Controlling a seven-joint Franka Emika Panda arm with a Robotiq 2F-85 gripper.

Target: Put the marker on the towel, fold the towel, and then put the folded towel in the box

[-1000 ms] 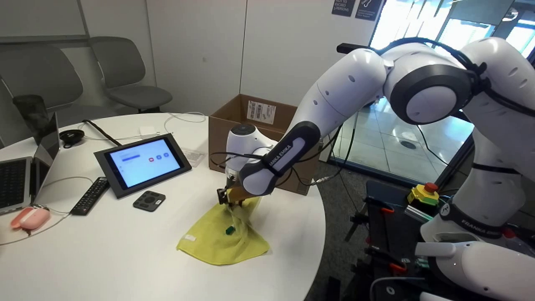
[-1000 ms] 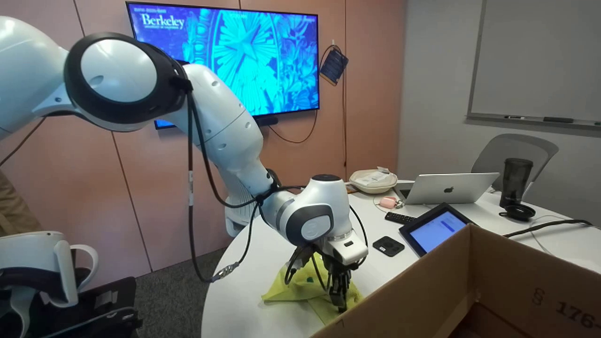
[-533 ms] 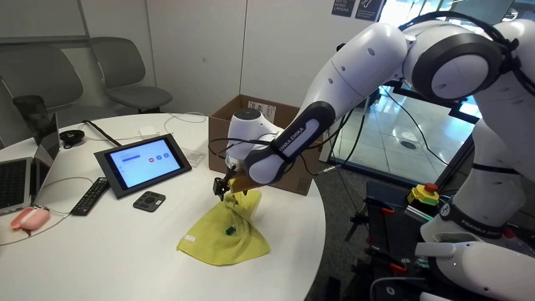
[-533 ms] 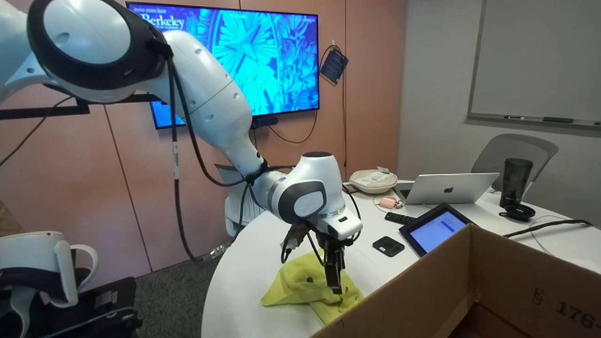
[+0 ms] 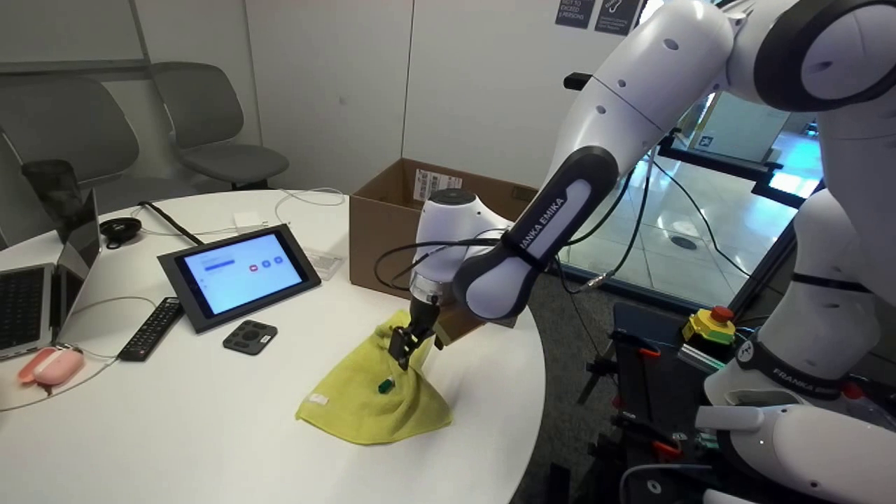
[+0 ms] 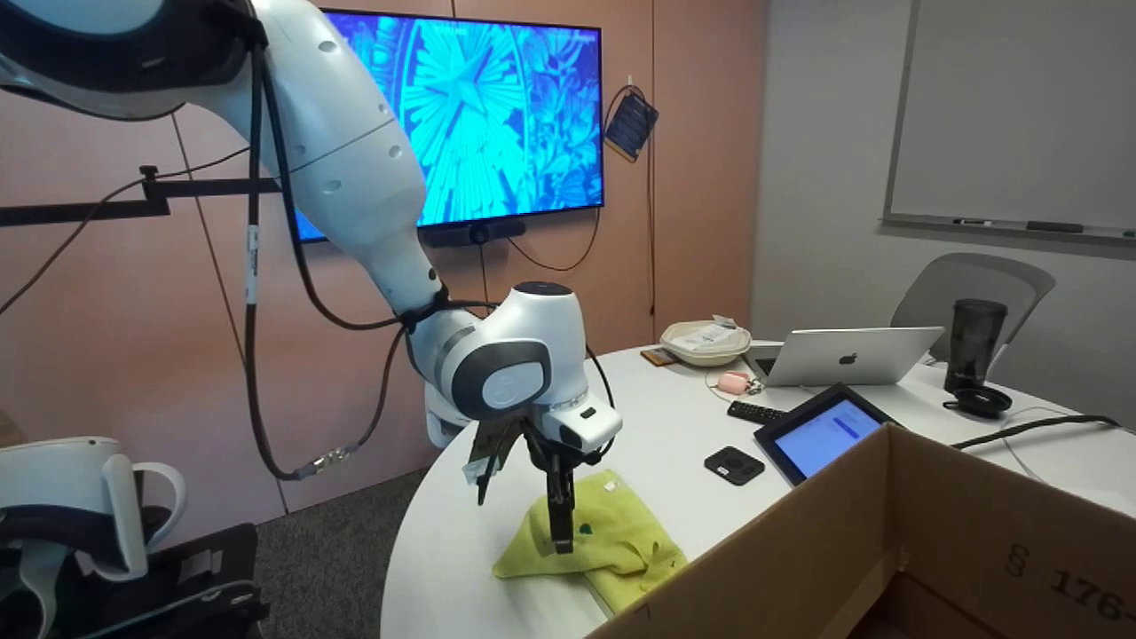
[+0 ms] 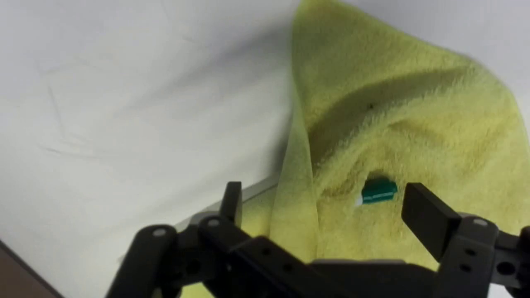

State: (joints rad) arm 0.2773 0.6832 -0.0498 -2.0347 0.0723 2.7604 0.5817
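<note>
In an exterior view, toward four o'clock, the large brown cardboard box (image 6: 967, 497) bears "§ 176-" in black print (image 6: 1074, 587) on an inner wall, near the view's edge; toward three, the flat silver laptop (image 6: 892, 353) carries the Apple logo (image 6: 848, 358) on its lid; in an exterior view, toward one o'clock, a dark rectangular wall sign (image 5: 574, 14) reads "EXCEED 5 PERSONS", its top cropped; between two and three, the white robot arm with black bands (image 5: 619, 115) shows "ANKA EMIKA", its beginning hidden; the box's white paper barcode label (image 5: 435, 180), toward twelve, is too small to read.
</note>
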